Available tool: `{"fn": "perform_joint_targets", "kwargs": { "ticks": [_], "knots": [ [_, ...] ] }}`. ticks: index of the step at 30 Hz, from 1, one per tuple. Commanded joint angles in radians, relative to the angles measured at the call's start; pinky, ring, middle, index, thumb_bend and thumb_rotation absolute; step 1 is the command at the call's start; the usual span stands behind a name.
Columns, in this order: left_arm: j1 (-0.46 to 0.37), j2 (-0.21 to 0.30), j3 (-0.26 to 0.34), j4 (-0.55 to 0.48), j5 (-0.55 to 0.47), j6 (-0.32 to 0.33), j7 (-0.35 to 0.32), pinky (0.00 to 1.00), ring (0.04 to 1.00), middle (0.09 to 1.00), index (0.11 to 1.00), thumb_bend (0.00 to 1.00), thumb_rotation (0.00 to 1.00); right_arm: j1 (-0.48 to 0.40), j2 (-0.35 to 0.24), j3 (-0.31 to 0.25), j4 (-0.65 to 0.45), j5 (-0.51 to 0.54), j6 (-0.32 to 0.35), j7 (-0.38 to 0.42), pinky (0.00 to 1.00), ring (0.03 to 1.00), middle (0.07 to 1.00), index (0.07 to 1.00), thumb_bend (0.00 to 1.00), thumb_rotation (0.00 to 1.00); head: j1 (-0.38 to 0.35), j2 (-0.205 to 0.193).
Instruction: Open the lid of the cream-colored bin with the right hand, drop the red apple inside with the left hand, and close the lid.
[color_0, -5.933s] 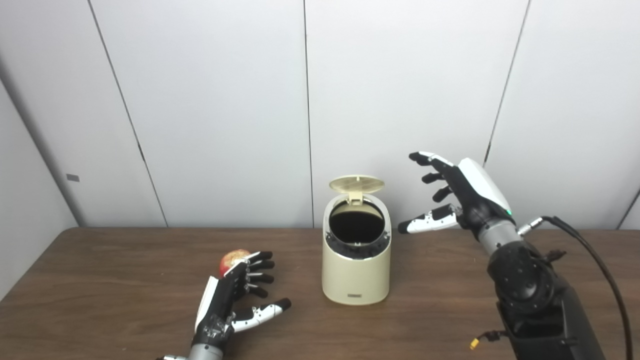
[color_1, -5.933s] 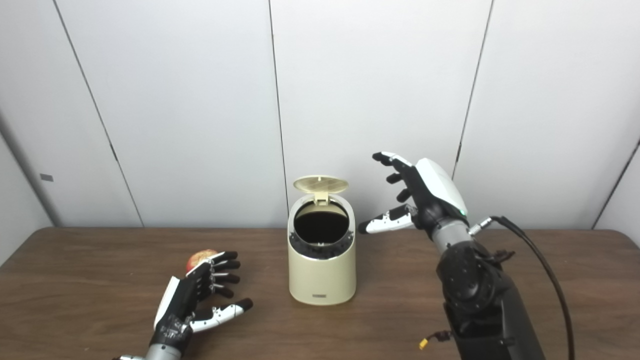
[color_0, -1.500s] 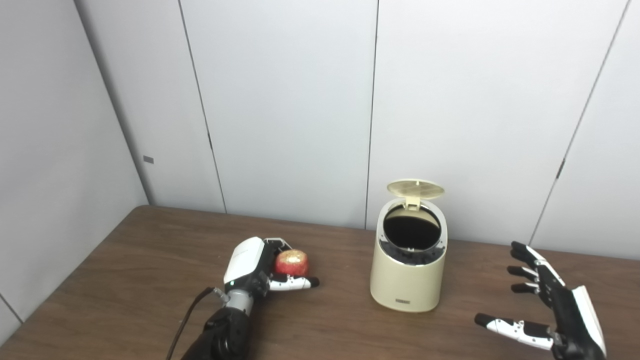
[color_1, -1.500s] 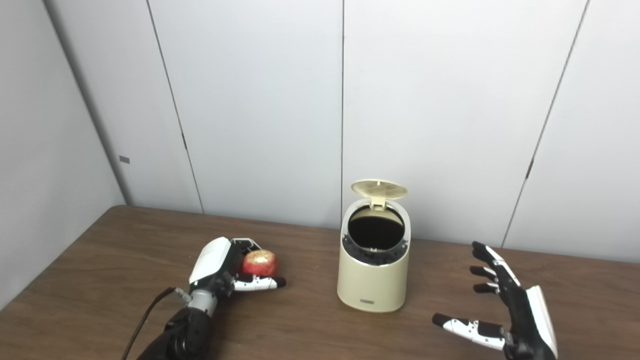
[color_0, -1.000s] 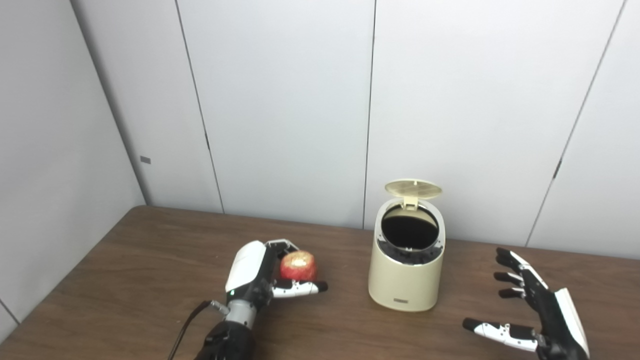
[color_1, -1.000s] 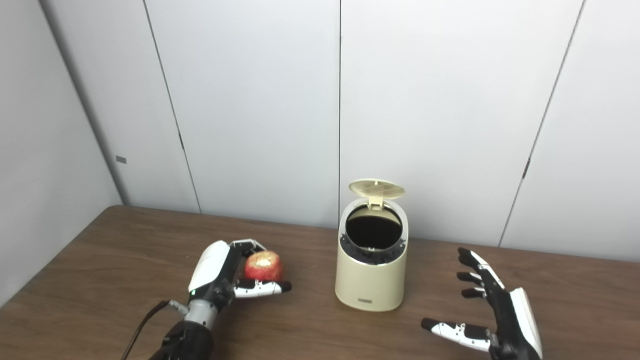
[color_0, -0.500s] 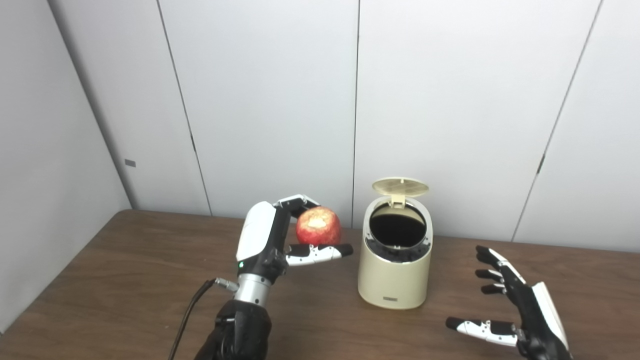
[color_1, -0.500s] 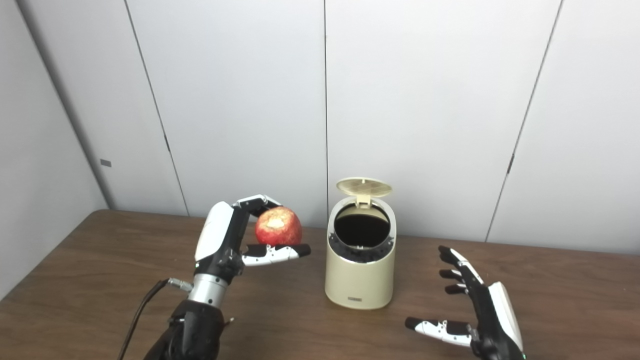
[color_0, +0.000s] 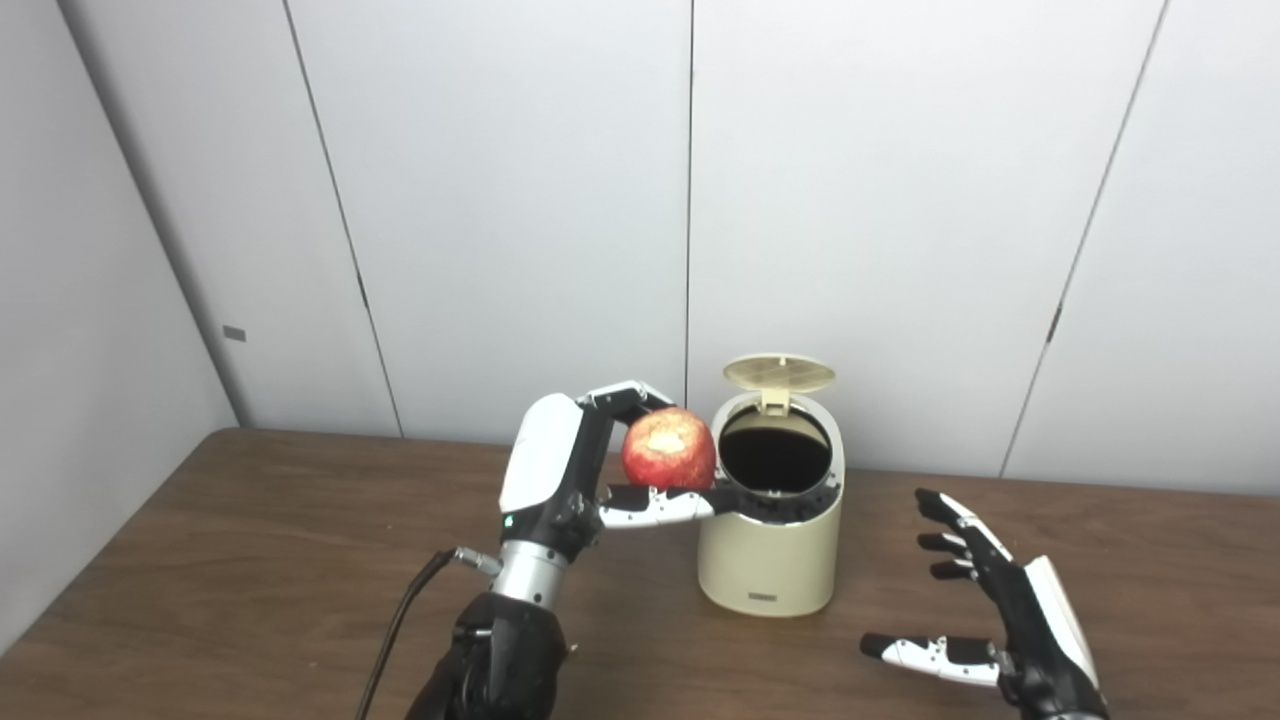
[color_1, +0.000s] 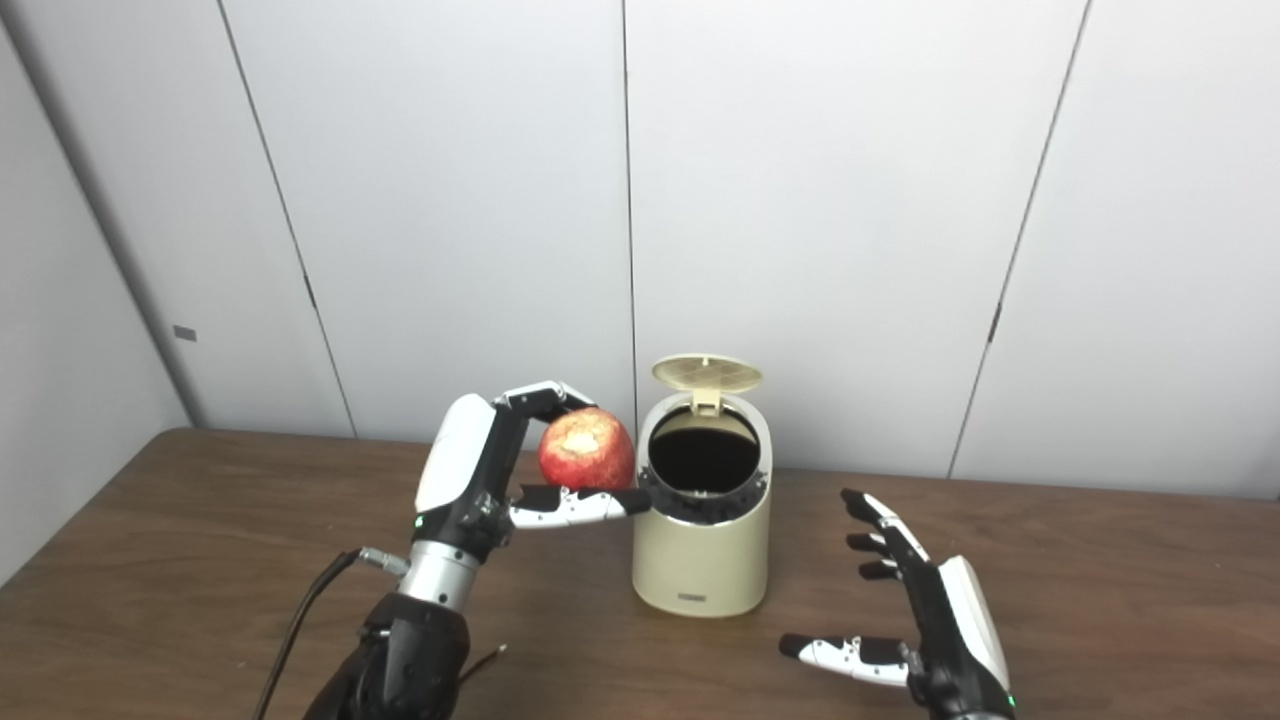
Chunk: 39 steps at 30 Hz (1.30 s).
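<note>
The left hand is gripping the red apple, holding it raised just left of the cream-colored bin; the bin is standing on the brown table, its lid tipped up at the far rim; the right hand is hovering near-right of the bin, fingers spread, holding nothing.

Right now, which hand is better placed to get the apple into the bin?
Left. The left hand already holds the red apple beside the open bin, lid up. The right hand is open, low over the table.
</note>
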<state>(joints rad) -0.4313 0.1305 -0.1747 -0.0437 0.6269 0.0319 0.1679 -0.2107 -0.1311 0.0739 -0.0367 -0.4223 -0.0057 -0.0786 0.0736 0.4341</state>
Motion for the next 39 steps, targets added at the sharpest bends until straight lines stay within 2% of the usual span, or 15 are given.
{"fn": "perform_joint_targets", "kwargs": {
  "ticks": [1, 9, 13, 21, 27, 31, 33, 36, 39],
  "knots": [
    [-0.06, -0.013, -0.001, 0.008, 0.012, -0.033, 0.03, 0.73, 0.554, 0.483, 0.484, 0.53, 0.0, -0.029, 0.006, 0.0, -0.033, -0.003, -0.021, -0.017, 0.68, 0.782, 0.862, 0.855, 0.76, 0.09, -0.001, 0.0],
    [-0.11, -0.033, -0.015, 0.11, 0.026, -0.062, 0.06, 0.84, 0.622, 0.51, 0.462, 0.52, 0.0, -0.028, 0.018, 0.002, -0.027, -0.009, -0.02, -0.023, 0.69, 0.793, 0.865, 0.86, 0.76, 0.14, -0.02, -0.009],
    [-0.127, -0.039, -0.017, 0.154, 0.022, -0.083, 0.079, 0.88, 0.65, 0.501, 0.468, 0.52, 0.0, -0.027, 0.026, 0.001, -0.026, -0.003, -0.025, -0.023, 0.7, 0.796, 0.864, 0.858, 0.76, 0.13, -0.027, -0.01],
    [-0.154, -0.05, -0.018, 0.222, 0.01, -0.103, 0.109, 0.91, 0.667, 0.498, 0.47, 0.52, 0.0, -0.027, 0.032, 0.0, -0.025, -0.008, -0.028, -0.027, 0.69, 0.795, 0.867, 0.858, 0.76, 0.12, -0.039, -0.013],
    [-0.168, -0.067, -0.02, 0.264, 0.007, -0.108, 0.117, 0.84, 0.65, 0.505, 0.467, 0.52, 0.0, -0.028, 0.037, 0.005, -0.018, -0.015, -0.032, -0.036, 0.69, 0.792, 0.861, 0.855, 0.76, 0.12, -0.046, -0.013],
    [-0.179, -0.079, -0.021, 0.283, 0.007, -0.101, 0.12, 0.66, 0.601, 0.512, 0.463, 0.52, 0.0, -0.03, 0.04, 0.008, -0.015, -0.014, -0.037, -0.04, 0.69, 0.79, 0.861, 0.853, 0.76, 0.11, -0.049, -0.013],
    [-0.182, -0.085, -0.02, 0.291, 0.002, -0.103, 0.12, 0.61, 0.576, 0.51, 0.465, 0.52, 0.0, -0.031, 0.042, 0.009, -0.013, -0.015, -0.04, -0.043, 0.69, 0.79, 0.862, 0.853, 0.76, 0.1, -0.053, -0.014],
    [-0.187, -0.093, -0.02, 0.301, -0.006, -0.109, 0.121, 0.58, 0.559, 0.505, 0.469, 0.52, 0.0, -0.031, 0.047, 0.011, -0.016, -0.022, -0.031, -0.048, 0.68, 0.787, 0.858, 0.849, 0.77, 0.09, -0.054, -0.012],
    [-0.193, -0.101, -0.023, 0.314, -0.01, -0.117, 0.128, 0.59, 0.57, 0.505, 0.469, 0.52, 0.0, -0.031, 0.053, 0.012, -0.016, -0.024, -0.032, -0.056, 0.67, 0.777, 0.852, 0.842, 0.77, 0.07, -0.057, -0.013]
  ]
}}
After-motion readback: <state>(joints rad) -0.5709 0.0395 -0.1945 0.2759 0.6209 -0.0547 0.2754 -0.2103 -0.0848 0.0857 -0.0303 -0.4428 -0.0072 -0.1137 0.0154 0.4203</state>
